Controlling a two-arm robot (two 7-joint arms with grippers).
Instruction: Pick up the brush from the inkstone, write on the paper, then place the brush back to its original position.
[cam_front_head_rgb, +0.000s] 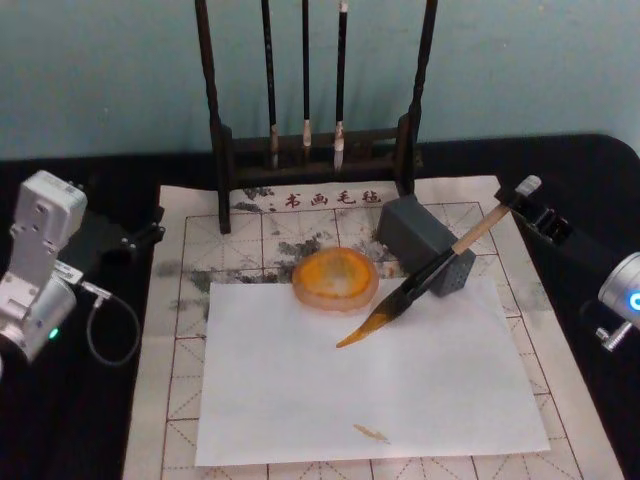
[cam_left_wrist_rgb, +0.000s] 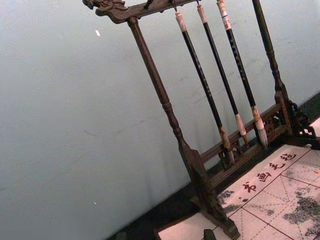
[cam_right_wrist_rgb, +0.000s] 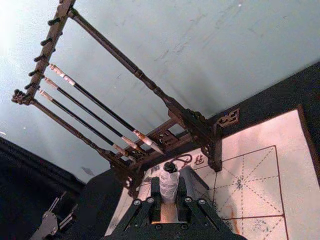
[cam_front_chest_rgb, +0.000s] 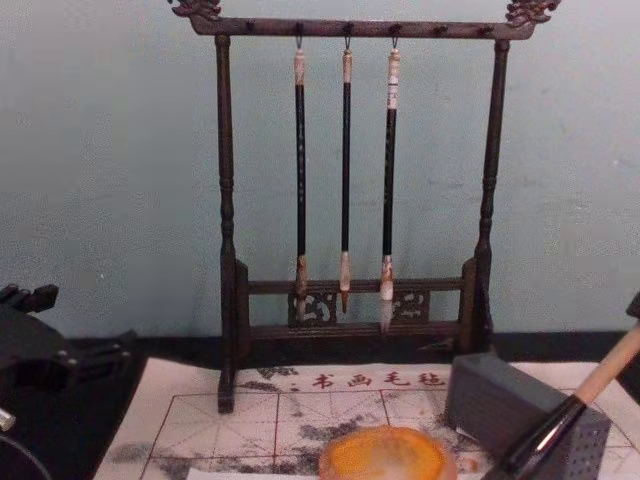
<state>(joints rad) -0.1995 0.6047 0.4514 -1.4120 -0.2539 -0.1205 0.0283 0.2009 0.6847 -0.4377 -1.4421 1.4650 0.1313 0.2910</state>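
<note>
**Brush lifted, writing step under way**

The right pincer is pinching the brush near its white cap at the head view's upper right. It is slanting the orange-wet tip onto, or just above, the white sheet lying on the paper. Next, I judge, is calling for a steady stroke, then a return to the grey block. The left pincer is idling at the left.
</note>
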